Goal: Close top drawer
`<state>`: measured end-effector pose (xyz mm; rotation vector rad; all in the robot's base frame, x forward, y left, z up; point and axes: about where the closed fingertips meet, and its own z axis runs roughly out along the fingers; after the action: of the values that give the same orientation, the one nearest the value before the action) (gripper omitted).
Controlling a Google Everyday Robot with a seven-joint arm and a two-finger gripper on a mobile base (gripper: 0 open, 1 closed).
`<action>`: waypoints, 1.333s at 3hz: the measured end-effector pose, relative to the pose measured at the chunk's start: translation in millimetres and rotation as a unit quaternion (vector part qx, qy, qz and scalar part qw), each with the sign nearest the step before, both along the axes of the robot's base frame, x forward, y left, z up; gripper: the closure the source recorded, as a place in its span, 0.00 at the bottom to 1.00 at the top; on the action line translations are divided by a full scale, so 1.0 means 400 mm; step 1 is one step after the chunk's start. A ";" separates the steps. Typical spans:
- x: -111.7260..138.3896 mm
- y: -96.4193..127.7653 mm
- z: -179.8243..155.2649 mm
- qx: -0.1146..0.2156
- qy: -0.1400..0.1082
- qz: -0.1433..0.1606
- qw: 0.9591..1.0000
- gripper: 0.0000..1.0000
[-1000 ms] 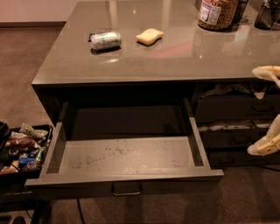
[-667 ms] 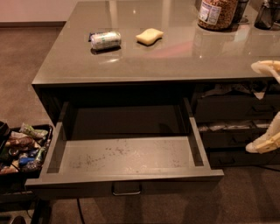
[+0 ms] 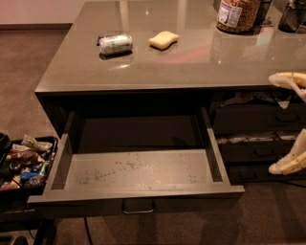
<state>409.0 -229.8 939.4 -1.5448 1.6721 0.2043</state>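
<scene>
Top drawer (image 3: 138,170) open, tool (image 3: 275,123) at right

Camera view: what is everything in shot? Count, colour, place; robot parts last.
top drawer: one, dark grey, pale speckled floor, pulled open under the counter, nothing in it
handle: one, metal, centre of the drawer front
counter: one, glossy grey, above the drawers
can: one, silver-green, on its side, counter left
sponge: one, yellow, on the counter right of the can
jar: one, labelled, brownish contents, counter far right
narrow drawers: at least two, dark grey, right of the top drawer, papers sticking out
tray of packets: one, black, mixed colours, left of the top drawer
gripper: one, cream fingers open, right edge before the narrow drawers, holding nothing
</scene>
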 end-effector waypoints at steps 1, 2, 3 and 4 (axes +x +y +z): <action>-0.035 0.021 -0.044 0.006 0.010 0.050 0.999 0.00; -0.061 0.071 -0.128 0.004 0.014 0.082 0.997 0.00; -0.059 0.073 -0.133 0.006 0.015 0.084 0.996 0.00; -0.049 0.115 -0.195 0.014 0.034 0.104 0.994 0.00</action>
<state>389.3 -183.7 861.2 -1.7066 1.5524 0.3932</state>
